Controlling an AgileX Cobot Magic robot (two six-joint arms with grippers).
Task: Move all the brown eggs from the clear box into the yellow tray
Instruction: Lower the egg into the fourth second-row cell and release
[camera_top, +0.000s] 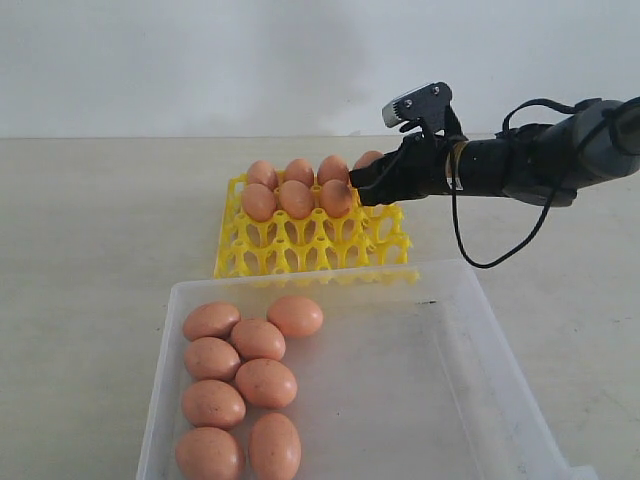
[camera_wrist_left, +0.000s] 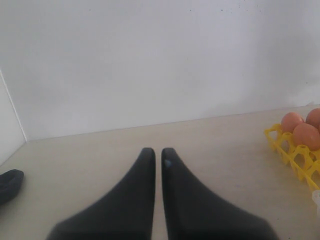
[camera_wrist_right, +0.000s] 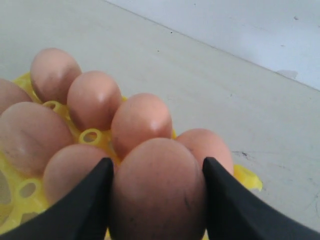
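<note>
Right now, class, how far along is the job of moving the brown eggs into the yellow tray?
About halfway. Seven eggs already sit in the yellow tray. The right gripper grips an eighth egg at the tray's second row. Eight more wait in the clear box.

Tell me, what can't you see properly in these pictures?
- Exterior view: the box's near end is cut off by the bottom edge, so its eggs can't all be counted.
- Exterior view: the right jaws mostly hide the egg they grip.
- Left wrist view: a dark thing, cut off by the edge, can't be named.
- Right wrist view: that egg and the jaws hide much of the tray.
</note>
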